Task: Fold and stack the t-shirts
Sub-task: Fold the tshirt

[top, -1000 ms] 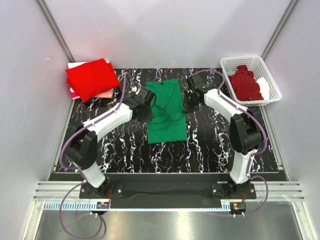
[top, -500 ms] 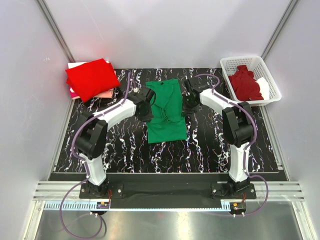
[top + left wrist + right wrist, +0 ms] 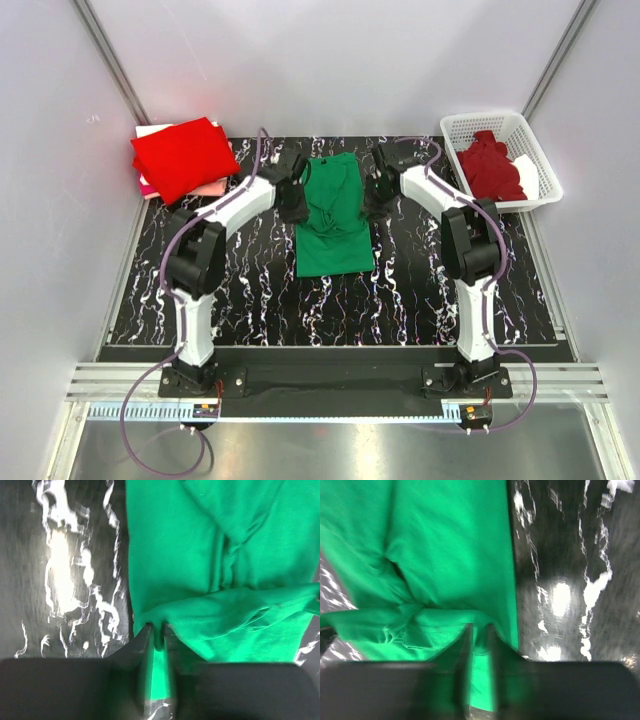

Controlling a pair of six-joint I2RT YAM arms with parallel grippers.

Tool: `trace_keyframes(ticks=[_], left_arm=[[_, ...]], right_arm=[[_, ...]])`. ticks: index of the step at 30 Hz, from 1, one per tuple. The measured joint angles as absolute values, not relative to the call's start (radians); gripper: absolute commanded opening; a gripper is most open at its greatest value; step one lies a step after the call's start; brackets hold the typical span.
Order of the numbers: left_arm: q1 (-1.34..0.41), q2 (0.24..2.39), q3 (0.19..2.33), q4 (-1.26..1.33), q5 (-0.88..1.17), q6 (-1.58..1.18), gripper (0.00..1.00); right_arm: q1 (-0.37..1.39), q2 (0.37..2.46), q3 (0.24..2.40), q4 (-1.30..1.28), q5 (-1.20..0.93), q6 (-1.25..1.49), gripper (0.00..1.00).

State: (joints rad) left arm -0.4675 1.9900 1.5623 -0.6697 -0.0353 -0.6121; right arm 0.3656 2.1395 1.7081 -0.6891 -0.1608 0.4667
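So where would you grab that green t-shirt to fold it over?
At its two long side edges, one gripper from each side. The green t-shirt lies long and narrow, so the left gripper and right gripper each pinch an edge fold from outside.

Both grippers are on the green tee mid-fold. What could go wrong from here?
1. Slip: the left gripper and right gripper each pinch only a thin edge fold of the green t-shirt; a tug may pull it free.
2. Lumpy fold: the cloth is bunched and creased down its middle, so laying it down now would likely trap wrinkles.
3. Skew: if the arms move unevenly, the edges may land misaligned.
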Motion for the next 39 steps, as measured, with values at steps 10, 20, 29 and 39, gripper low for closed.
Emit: trace_keyframes(ticks=[10, 20, 29, 39], left_arm=[[-0.29, 2.285, 2.125, -0.871, 0.125, -0.595, 0.59], [-0.306, 1.898, 1.601, -0.791, 0.132, -0.611, 0.59], [-0.397, 1.522, 1.059, -0.583, 0.136, -0.683, 0.59], [-0.442, 1.483, 0.844, -0.434, 0.136, -0.752, 0.58]], right_arm=[[0.214, 2.337, 2.224, -0.853, -0.245, 0.55, 0.83], [0.196, 1.93, 1.561, -0.724, -0.302, 0.554, 0.81], [0.203, 1.723, 1.077, -0.551, -0.436, 0.546, 0.66], [0.228, 1.764, 1.011, -0.448, -0.501, 0.528, 0.61]])
